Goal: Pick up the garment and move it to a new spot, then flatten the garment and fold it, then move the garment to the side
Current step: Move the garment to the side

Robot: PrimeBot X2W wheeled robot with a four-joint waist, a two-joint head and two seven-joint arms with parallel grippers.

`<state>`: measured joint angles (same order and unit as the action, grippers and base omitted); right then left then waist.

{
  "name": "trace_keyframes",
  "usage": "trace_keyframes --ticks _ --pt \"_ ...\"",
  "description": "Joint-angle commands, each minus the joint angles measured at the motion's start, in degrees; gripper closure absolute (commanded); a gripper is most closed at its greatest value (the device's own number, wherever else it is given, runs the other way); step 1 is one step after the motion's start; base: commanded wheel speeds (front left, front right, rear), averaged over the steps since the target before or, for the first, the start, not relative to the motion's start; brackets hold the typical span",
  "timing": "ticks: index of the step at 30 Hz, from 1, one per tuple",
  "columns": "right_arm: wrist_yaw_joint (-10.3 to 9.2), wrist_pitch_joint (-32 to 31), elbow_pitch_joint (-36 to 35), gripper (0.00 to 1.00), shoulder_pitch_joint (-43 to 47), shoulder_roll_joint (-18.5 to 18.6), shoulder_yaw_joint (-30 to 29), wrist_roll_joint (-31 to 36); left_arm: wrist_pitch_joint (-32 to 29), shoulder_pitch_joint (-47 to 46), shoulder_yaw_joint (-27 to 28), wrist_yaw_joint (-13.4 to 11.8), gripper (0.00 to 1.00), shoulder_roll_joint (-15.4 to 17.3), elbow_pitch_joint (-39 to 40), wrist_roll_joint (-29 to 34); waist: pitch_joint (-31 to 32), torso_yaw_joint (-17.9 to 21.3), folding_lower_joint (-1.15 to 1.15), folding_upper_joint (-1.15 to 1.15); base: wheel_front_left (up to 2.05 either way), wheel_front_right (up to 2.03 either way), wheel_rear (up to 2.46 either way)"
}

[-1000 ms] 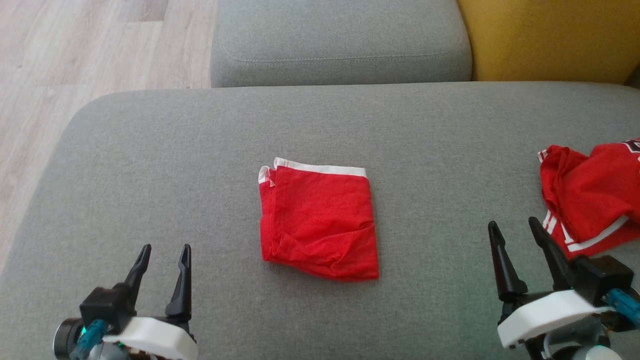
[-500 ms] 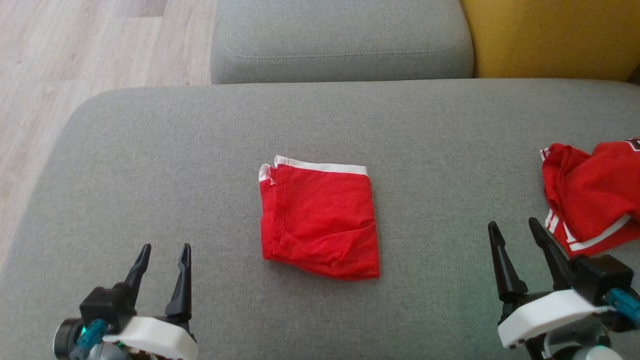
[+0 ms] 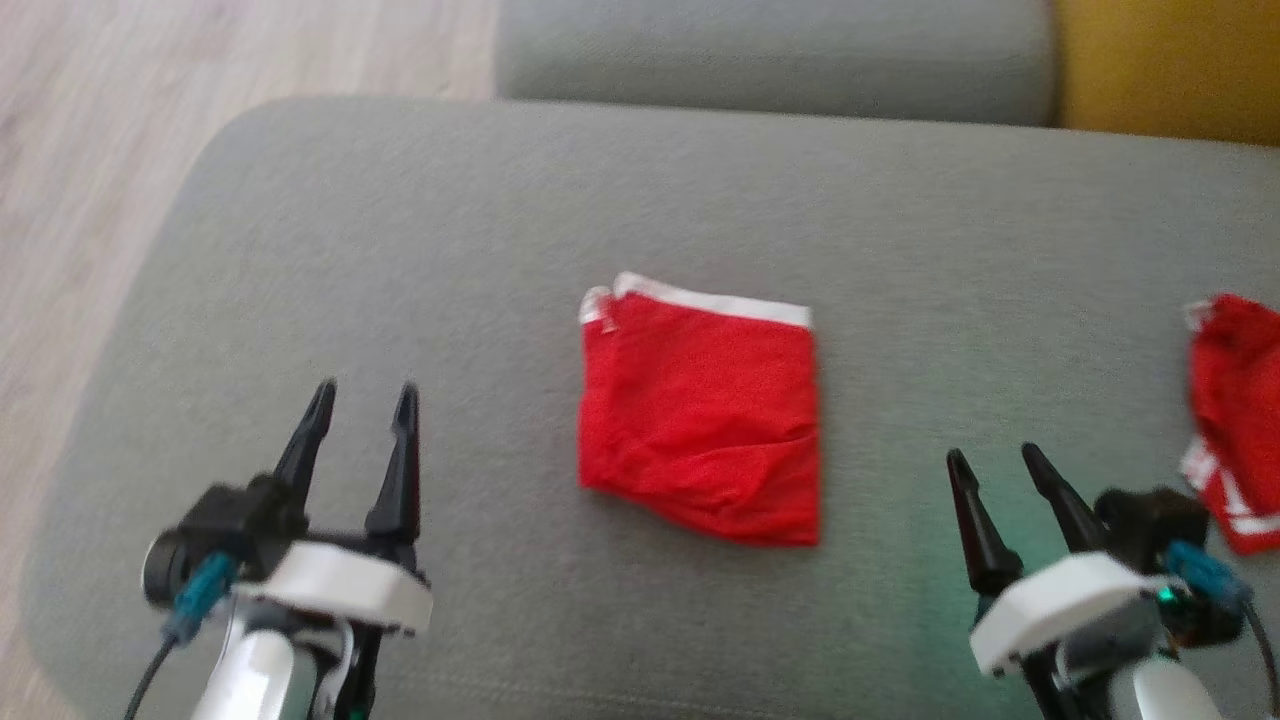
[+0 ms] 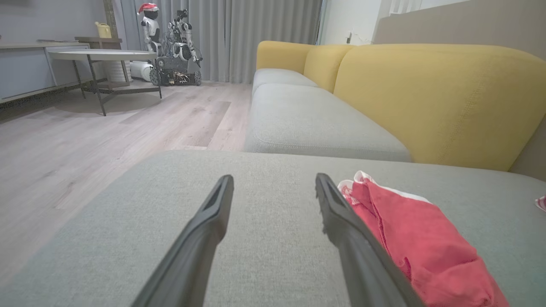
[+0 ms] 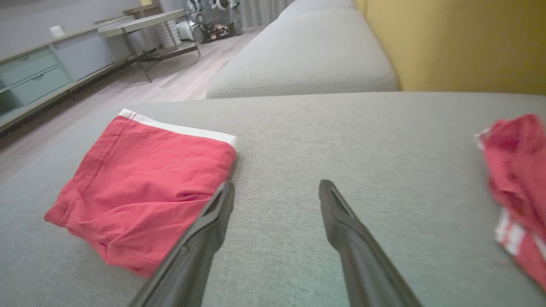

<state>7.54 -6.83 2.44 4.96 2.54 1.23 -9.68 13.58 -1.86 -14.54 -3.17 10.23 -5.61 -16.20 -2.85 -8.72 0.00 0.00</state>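
Grey cushion [image 3: 300,250]: folded red garment [image 3: 700,410] flat at centre, white band on far edge. Fold judged done; move to side pending. Crumpled red garment [image 3: 1235,400] at right edge. Left gripper [image 3: 365,388] and right gripper [image 3: 992,453] wide, empty, flanking fold. Next: pinch all layers. Versus earlier: head view shifted and blurred, so camera moved; fold unchanged.

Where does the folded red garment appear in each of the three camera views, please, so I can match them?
Head view: the folded red garment lies mid-picture on the grey cushion.
Left wrist view: the garment is at the lower right, running off the bottom edge.
Right wrist view: the garment is left of centre.
Shared landmark: the yellow sofa back, at the upper right in every view.
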Motion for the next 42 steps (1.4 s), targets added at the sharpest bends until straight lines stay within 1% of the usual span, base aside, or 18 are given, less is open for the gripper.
trace_keyframes --ticks 1,5,9,13,15,16,17,18,23,28,29,33,36,42 --pt "-0.05 0.7 0.6 0.0 -4.6 0.3 1.5 -1.1 0.7 -4.0 1.7 0.4 0.0 0.1 1.4 0.2 -2.7 -3.6 0.0 0.0 0.0 0.0 0.0" --pt "-0.05 1.9 9.0 0.0 -8.3 0.3 2.9 -2.7 1.2 -5.9 1.4 1.0 0.0 -1.2 0.1 0.4 -3.8 -7.1 0.0 0.0 0.0 0.0 0.0" --pt "-0.05 3.1 16.9 0.0 -12.1 0.3 5.3 -4.1 1.4 -6.8 1.4 1.3 0.0 -2.2 -0.4 1.0 -4.8 -9.8 0.0 0.0 0.0 0.0 0.0" --pt "-0.05 3.6 23.7 0.0 -15.0 0.3 6.9 -4.8 1.4 -7.7 2.1 1.9 0.0 -3.1 0.5 1.7 -5.5 -11.7 0.0 0.0 0.0 0.0 0.0" --pt "-0.05 3.9 26.2 0.0 -15.8 0.3 7.2 -5.2 1.4 -7.7 2.6 2.1 0.0 -3.5 0.9 2.1 -5.7 -12.0 0.0 0.0 0.0 0.0 0.0" --pt "-0.05 4.0 27.3 0.36 -16.2 0.3 7.2 -5.2 1.4 -7.6 2.8 2.2 0.0 -3.7 1.0 2.3 -5.8 -12.0 0.0 0.0 0.0 0.0 0.0" --pt "-0.05 4.3 28.2 0.93 -16.5 0.3 7.4 -5.4 1.4 -7.5 3.1 2.3 0.0 -3.8 1.2 2.5 -5.8 -12.0 0.0 0.0 0.0 0.0 0.0" --pt "-0.05 4.4 29.1 1.0 -16.7 0.3 7.7 -5.5 1.4 -7.3 3.2 2.3 0.0 -3.9 1.2 2.8 -5.8 -11.8 0.0 0.0 0.0 0.0 0.0" --pt "-0.05 4.9 31.5 1.0 -17.9 0.3 9.2 -5.9 1.4 -6.9 4.0 2.8 0.0 -4.5 1.6 3.7 -5.9 -10.0 0.0 0.0 0.0 0.0 0.0" --pt "-0.05 4.6 30.6 1.0 -19.1 0.4 9.8 -3.3 1.4 -7.0 4.4 3.4 0.0 -4.8 2.1 4.8 -6.3 -6.6 0.0 0.0 0.0 0.0 0.0" --pt "-0.05 4.6 30.6 1.0 -19.1 0.4 9.8 -3.3 1.4 -7.0 4.4 3.4 0.0 -4.8 2.1 4.8 -6.3 -6.6 0.0 0.0 0.0 0.0 0.0" --pt "-0.05 3.3 27.5 1.0 -20.1 1.2 9.9 -0.6 1.4 -7.2 5.1 3.7 0.0 -4.9 2.9 5.4 -7.0 -2.2 0.0 0.0 0.0 0.0 0.0" --pt "-0.05 1.9 24.5 1.0 -20.5 2.2 9.7 1.0 1.4 -7.3 5.7 3.8 0.0 -4.8 3.3 5.8 -7.4 2.0 0.0 0.0 0.0 0.0 0.0" --pt "-0.05 -1.7 17.2 1.0 -20.5 5.5 8.4 2.0 1.4 -8.3 6.1 4.3 0.0 -4.7 4.1 6.9 -8.9 9.7 0.0 0.0 0.0 0.0 0.0"
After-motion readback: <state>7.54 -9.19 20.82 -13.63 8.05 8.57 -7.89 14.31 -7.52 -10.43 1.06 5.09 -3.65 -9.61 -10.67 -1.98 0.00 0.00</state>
